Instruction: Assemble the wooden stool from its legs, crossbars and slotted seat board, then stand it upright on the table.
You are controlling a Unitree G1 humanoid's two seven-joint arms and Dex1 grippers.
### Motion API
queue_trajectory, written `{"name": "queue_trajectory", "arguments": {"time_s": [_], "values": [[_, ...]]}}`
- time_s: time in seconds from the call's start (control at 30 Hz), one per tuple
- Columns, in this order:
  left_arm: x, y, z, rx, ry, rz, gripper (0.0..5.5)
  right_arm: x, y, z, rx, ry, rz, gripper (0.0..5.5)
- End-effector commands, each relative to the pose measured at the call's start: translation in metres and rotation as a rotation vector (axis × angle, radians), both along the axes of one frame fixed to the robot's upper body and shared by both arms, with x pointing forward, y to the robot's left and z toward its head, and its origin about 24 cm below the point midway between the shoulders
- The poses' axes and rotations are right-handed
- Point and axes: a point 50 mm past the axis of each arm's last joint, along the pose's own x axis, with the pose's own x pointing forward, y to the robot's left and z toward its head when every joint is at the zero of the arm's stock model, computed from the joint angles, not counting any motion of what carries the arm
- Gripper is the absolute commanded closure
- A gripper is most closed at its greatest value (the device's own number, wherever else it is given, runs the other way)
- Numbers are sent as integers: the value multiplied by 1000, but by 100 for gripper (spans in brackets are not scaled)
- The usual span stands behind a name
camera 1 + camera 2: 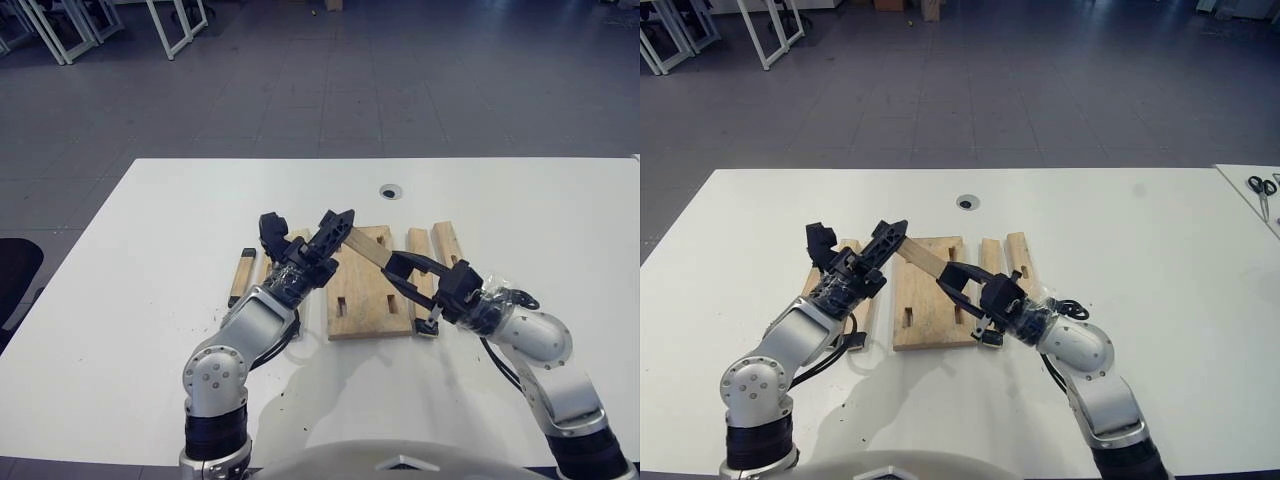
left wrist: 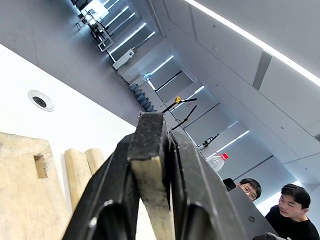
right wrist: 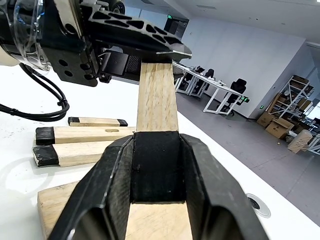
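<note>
Stool crossbar point(image 1: 367, 250) aloft between both arms' fingers point(image 1: 335, 226)

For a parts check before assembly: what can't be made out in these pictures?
- Wooden piece: ends covered by left gripper and right gripper, eye views.
- Seat board: slots partly covered by that piece and the right gripper, eye views.
- Loose parts beside the board: left arm overlaps them, eye views.
</note>
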Motion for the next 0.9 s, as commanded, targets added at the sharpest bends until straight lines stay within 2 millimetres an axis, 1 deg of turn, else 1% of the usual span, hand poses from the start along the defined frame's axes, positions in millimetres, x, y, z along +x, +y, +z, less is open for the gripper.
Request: {"name": "queue_trajectory", "arguments": {"time_s": [0.03, 0.17, 0.2, 0.27, 0.3, 0.33, 0.4, 0.47, 0.53, 0.57, 0.63, 0.73, 0.8, 0.9], "values": [[-2, 0, -10, 54, 33, -12, 495, 0, -1, 2, 0, -5, -7, 422], [2, 6, -14, 72, 53, 26, 499, -1, -1, 1, -1, 8, 2, 422], [3, 8, -16, 82, 63, 43, 499, 0, -2, 0, -6, 17, -8, 385], [6, 12, -19, 90, 81, 82, 507, 1, -3, -2, -20, 33, -21, 356], [8, 15, -20, 88, 86, 106, 507, 2, -4, -3, -24, 40, -25, 333], [9, 18, -19, 84, 87, 126, 507, 2, -4, -4, -26, 40, -28, 321], [13, 27, -15, 89, 60, 169, 507, 2, -6, -5, -41, 31, -43, 282], [18, 47, -7, 146, 2, 287, 507, 4, -10, -9, -82, 13, -98, 241], [23, 71, -5, 310, -35, 455, 507, 8, -15, -16, -146, 16, -173, 238], [24, 83, -7, 423, -47, 542, 508, 9, -17, -20, -159, 29, -204, 238], [24, 97, -11, 577, -62, 647, 508, 10, -19, -24, -160, 52, -237, 238], [21, 104, -27, 696, -20, 712, 508, 11, -21, -26, -173, 61, -244, 238], [19, 106, -35, 719, 2, 725, 508, 10, -21, -26, -176, 64, -244, 238], [15, 105, -47, 707, 32, 723, 508, 11, -21, -26, -157, 80, -243, 238]]}}
